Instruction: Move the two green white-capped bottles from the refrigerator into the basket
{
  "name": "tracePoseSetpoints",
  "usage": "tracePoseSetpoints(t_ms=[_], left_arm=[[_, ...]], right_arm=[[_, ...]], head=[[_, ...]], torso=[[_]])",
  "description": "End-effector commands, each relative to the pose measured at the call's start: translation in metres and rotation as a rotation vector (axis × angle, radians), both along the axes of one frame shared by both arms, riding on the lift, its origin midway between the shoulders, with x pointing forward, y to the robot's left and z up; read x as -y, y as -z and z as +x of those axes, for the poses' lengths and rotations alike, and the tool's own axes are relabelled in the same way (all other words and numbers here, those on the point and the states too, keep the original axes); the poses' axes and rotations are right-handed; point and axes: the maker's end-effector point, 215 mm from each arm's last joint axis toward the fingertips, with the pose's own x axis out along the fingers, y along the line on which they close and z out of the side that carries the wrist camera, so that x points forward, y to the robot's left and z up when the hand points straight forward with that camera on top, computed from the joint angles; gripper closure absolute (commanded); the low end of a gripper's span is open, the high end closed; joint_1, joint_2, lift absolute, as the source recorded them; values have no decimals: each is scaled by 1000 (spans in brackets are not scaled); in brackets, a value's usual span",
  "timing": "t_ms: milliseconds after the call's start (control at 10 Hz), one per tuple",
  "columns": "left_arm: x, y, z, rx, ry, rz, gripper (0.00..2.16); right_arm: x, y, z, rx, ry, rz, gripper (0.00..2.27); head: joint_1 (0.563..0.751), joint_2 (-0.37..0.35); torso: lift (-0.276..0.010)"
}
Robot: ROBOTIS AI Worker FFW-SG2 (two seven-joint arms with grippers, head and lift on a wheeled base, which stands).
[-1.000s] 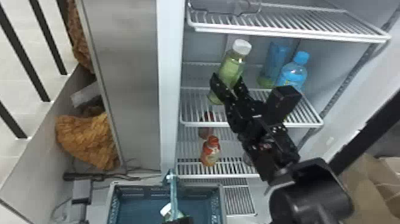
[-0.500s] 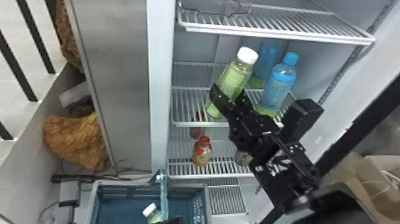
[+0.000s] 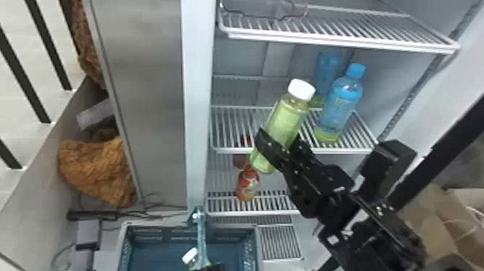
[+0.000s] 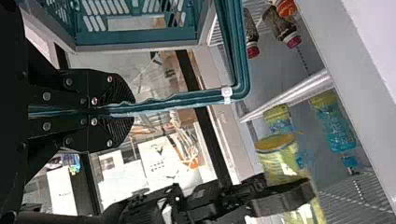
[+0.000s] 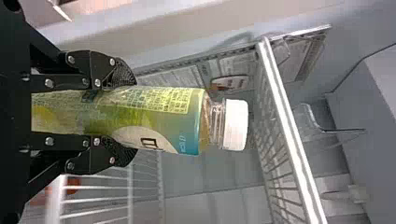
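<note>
Blue basket (image 3: 147, 232) has one white-capped bottle (image 3: 190, 255) in it; left gripper (image 4: 126, 111) is pinched tight on its upright handle (image 4: 187, 98), likely steadying it. Second green bottle (image 3: 284, 122) tilts before the middle shelf (image 3: 230, 150), right gripper (image 5: 133, 117) part-open, clamped round its body for a firm carry, cap free.

Well to the left of the right gripper (image 3: 279, 138) stands a tall, flat grey panel (image 3: 144, 101). Beyond it, farther left of that gripper, lie a crumpled orange-brown textured bundle (image 3: 95, 169) and a pale, bright surface crossed by straight black bars (image 3: 22, 83). Thin dark cables (image 3: 162, 207) trail lower left of the gripper; open brown cardboard boxes (image 3: 425, 220) sit to its right, past a long black diagonal beam (image 3: 450, 151).
</note>
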Motion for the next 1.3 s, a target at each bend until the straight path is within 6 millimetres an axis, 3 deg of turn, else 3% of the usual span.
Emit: tracePoseSetpoints(t_ms=[0, 200, 400, 600, 1200], left_arm=[[-1, 1, 0, -2, -2, 1, 1200], [0, 1, -2, -3, 3, 1, 1200], [0, 2, -3, -7, 5, 1, 1200], [0, 1, -3, -7, 3, 0, 1200], [0, 0, -3, -6, 5, -5, 1200]], right_arm=[[4, 2, -17, -33, 1, -8, 889], [12, 13, -25, -83, -13, -29, 889], [4, -1, -44, -85, -46, -18, 889], [3, 3, -60, -134, -67, -32, 889], [8, 61, -108, -385, -106, -117, 891]], head=[[695, -181], [695, -192], [695, -205], [695, -204], [695, -219]], torso=[[-4], [-4], [-4], [-4], [-4]])
